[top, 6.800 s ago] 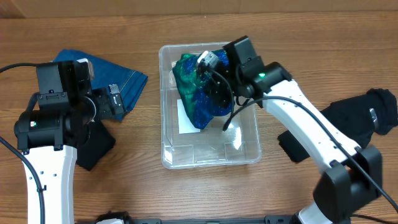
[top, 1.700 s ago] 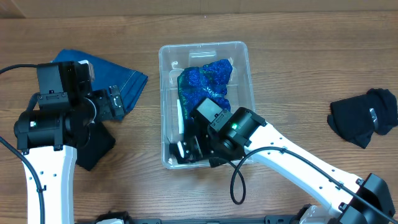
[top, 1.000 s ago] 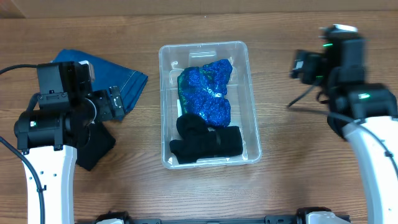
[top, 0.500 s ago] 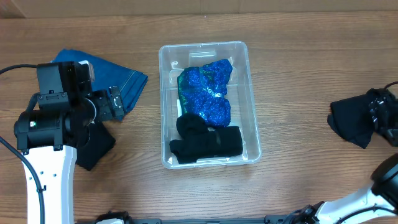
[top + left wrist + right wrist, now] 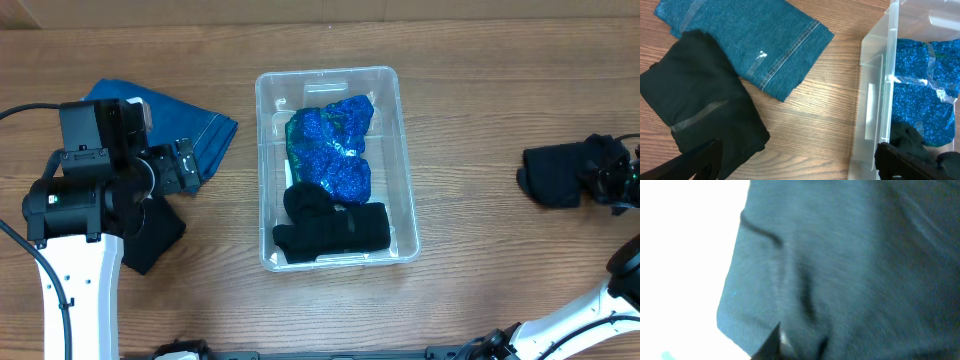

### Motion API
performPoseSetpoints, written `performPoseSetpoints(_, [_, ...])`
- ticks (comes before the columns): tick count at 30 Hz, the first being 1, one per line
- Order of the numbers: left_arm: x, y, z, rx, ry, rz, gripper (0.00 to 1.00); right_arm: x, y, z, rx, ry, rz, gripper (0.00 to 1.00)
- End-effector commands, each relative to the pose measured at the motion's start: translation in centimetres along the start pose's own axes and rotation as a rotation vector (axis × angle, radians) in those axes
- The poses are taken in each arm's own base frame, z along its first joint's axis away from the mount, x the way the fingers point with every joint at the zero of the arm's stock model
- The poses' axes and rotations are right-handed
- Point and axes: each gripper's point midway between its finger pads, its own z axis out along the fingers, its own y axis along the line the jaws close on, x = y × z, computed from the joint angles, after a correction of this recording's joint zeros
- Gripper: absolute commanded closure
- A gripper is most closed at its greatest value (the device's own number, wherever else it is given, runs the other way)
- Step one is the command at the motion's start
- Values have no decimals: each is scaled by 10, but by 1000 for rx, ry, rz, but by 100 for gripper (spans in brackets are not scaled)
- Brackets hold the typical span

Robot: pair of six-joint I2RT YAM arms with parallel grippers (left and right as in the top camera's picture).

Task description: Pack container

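Note:
The clear container (image 5: 404, 150) stands mid-table. Inside it lie a sparkly blue cloth (image 5: 335, 150) and, at the near end, a rolled black cloth (image 5: 330, 232). The left wrist view shows its left wall (image 5: 880, 100) and the blue cloth (image 5: 925, 90). My left gripper (image 5: 188, 165) hangs open and empty left of the container, above bare wood (image 5: 800, 165). My right gripper (image 5: 612, 178) is at the far right edge, shut on a bunched black garment (image 5: 558, 175). That garment fills the right wrist view (image 5: 850, 265) and hides the fingers.
A folded blue denim piece (image 5: 195, 125) lies left of the container; it also shows in the left wrist view (image 5: 740, 45). Another black cloth (image 5: 150, 235) lies partly under my left arm and shows in the left wrist view (image 5: 695, 110).
My right arm left the container, where the black roll now lies, and swung to the far right. The black garment there has bunched up and shifted slightly left. The left arm has not moved.

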Motion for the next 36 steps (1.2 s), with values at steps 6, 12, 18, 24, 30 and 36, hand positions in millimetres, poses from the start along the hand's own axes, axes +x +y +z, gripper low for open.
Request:
performPoseSetpoints(6, [-6,0,-6,6,-20,-15,0,15,144,-70,-260,-111,-386,96])
performPoseSetpoints(12, [-6,0,-6,6,-20,-15,0,134,285,-123,-302,-189,-1070,96])
performPoseSetpoints(18, [-6,0,-6,6,-20,-15,0,287,323,-115,-303,-63,-1851,96])
performPoseSetpoints(24, [-6,0,-6,6,-20,-15,0,425,281,-105,-432,318,-2448,96])
performPoseSetpoints(30, [-6,0,-6,6,-20,-15,0,453,265,-89,-457,474,-2514,96])
performPoseSetpoints(36, [-6,0,-6,6,-20,-15,0,465,253,-64,-469,622,-2477,96])
